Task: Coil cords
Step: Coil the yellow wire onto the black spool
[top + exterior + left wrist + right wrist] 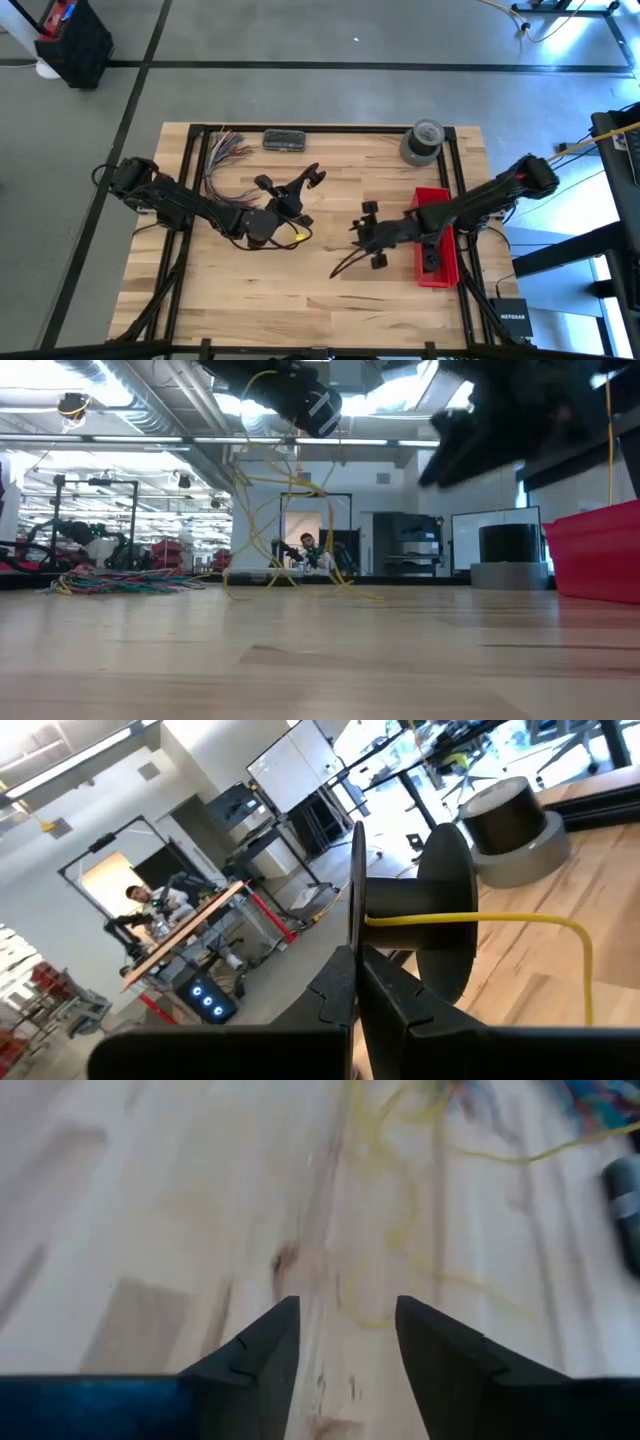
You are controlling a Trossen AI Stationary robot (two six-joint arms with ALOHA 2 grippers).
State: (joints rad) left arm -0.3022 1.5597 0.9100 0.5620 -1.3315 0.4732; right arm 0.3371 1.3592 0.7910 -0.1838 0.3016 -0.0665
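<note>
Spool gripped by the left pincer above the counter

The left pincer (297, 197) is pressed together on the rim of a black spool with a yellow cord (470, 919), which is seen in the left wrist view running across the spool's core. In the low view, the cords (285, 530) are draped in loose loops down to the wooden counter (300, 290). The right pincer (368, 232) is held spread beside the red bin (437, 270), nothing between its fingers.

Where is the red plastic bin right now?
In the high view the red plastic bin sits on the wooden table's right side, under the right arm, with the grey tape roll beyond it.
</note>
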